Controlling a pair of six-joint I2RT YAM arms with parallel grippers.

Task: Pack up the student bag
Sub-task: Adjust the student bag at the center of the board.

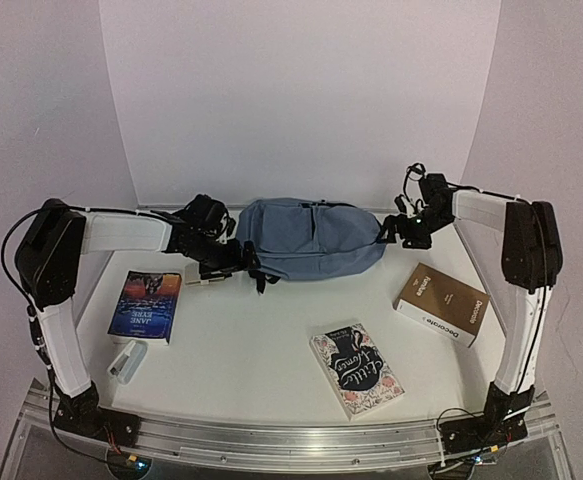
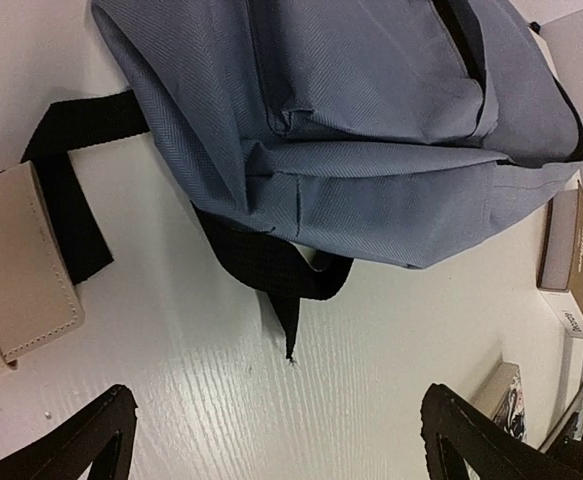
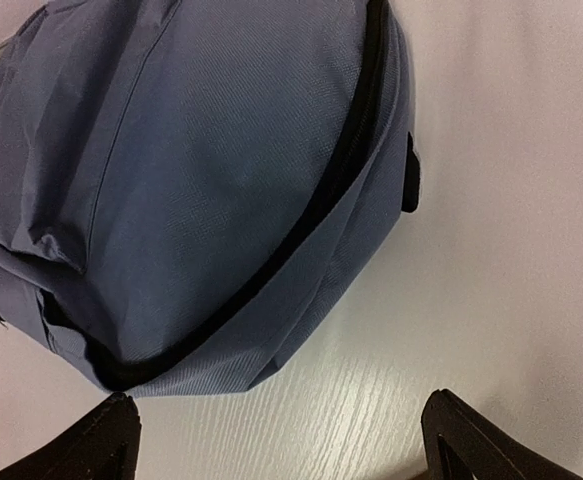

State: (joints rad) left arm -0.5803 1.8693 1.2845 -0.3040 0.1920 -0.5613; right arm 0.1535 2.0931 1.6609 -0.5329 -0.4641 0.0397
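The student bag [image 1: 306, 238], slate-blue with black straps, lies flat on the white table at the back middle. My left gripper [image 1: 233, 258] hovers at its left end, open, with only bare table between its fingers [image 2: 91, 440]. In the left wrist view the bag [image 2: 371, 130] fills the top and a black strap [image 2: 271, 265] trails toward the gripper [image 2: 281, 440]. My right gripper [image 1: 396, 228] is at the bag's right end, open and empty. The right wrist view shows the bag [image 3: 191, 180] with its black zipper line [image 3: 311, 200] just beyond the gripper [image 3: 281, 440].
A beige wallet-like case [image 2: 16, 265] lies left of the strap. A blue Jane Eyre book [image 1: 146, 305] and a small white object [image 1: 126, 360] sit front left. A floral book [image 1: 356, 368] lies front centre, a brown book [image 1: 441, 303] at the right.
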